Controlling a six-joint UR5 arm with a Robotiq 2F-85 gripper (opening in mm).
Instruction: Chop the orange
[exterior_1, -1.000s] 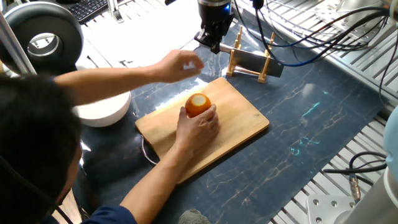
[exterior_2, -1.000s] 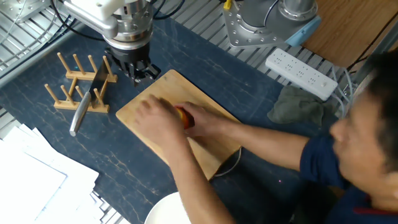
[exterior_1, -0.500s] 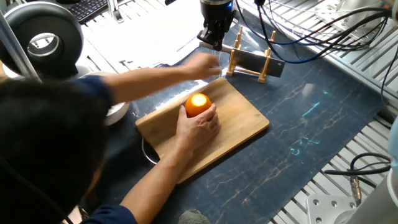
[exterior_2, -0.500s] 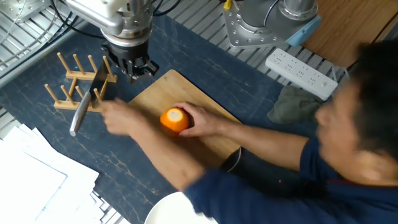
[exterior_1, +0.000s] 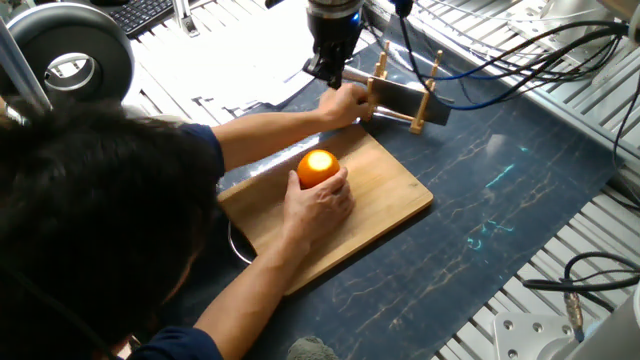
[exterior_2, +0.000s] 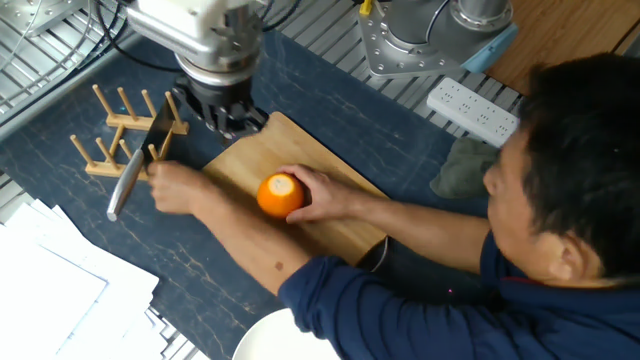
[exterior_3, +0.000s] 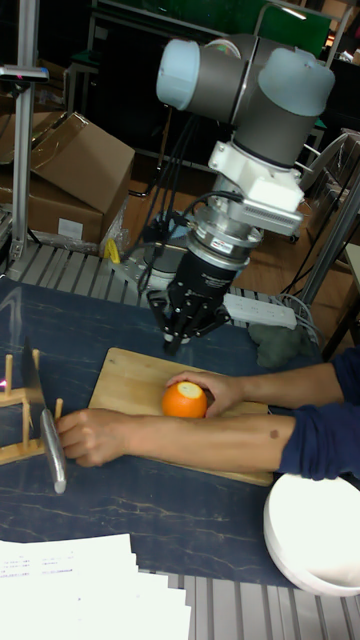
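The orange (exterior_1: 318, 166) (exterior_2: 279, 193) (exterior_3: 184, 399) sits on the wooden cutting board (exterior_1: 392, 190) (exterior_2: 250, 150) (exterior_3: 125, 375), pale cut top up. A person's hand cups it from the near side. My gripper (exterior_1: 326, 76) (exterior_2: 233, 124) (exterior_3: 186, 338) hangs above the board's far edge, a hand's width from the orange. Its fingers are closed with nothing between them. A knife (exterior_1: 402, 97) (exterior_2: 133, 172) (exterior_3: 48, 430) rests in a wooden rack (exterior_2: 112, 145) beside the board, and the person's other hand (exterior_2: 176, 186) (exterior_3: 88, 436) grips the rack beside the knife's handle.
The person's head and arms cover much of the near table. A white bowl (exterior_3: 312, 530) stands at the front. Paper sheets (exterior_2: 50, 290) lie past the rack. A power strip (exterior_2: 486, 108) and a grey cloth (exterior_2: 468, 170) lie near the arm's base.
The person's free hand has gone from above the board to the rack, and the person has leaned in. My gripper has shifted slightly. The orange stays held in place.
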